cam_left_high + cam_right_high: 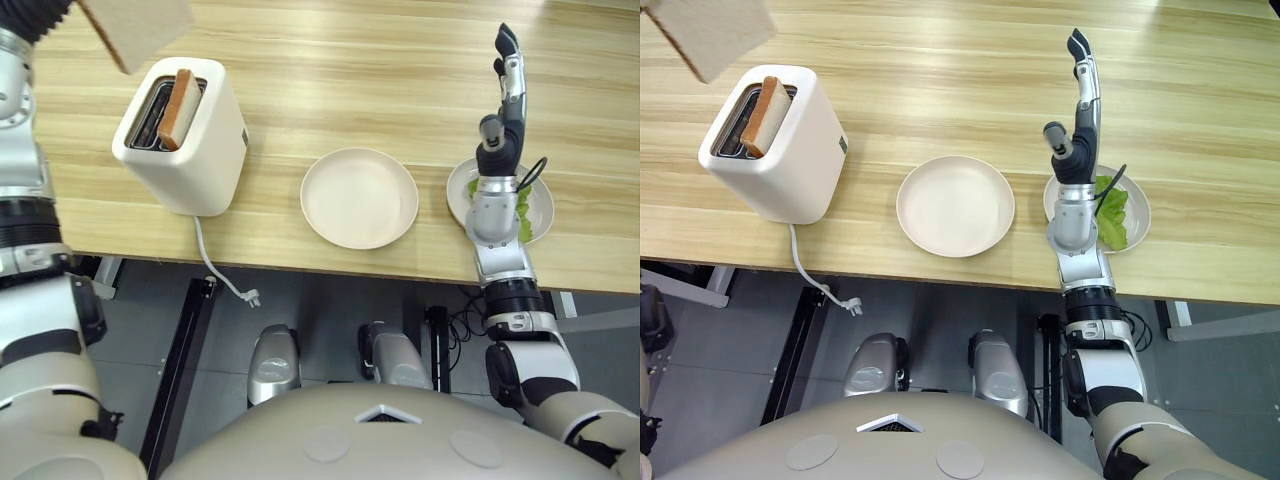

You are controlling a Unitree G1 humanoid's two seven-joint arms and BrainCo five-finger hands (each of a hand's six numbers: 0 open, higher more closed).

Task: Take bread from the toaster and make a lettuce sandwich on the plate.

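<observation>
toaster (195, 150) cream | bread (178, 108) tan | plate (359, 197) cream | lettuce (1112, 215) green | table (350, 70) light woodgrain

Silver-and-black right arm (497, 215), black fingers (507, 45)

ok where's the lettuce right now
In the right eye view the lettuce lies on the small plate at the table's right near edge, right of the empty middle plate, partly hidden by the wrist of the right hand.
</observation>
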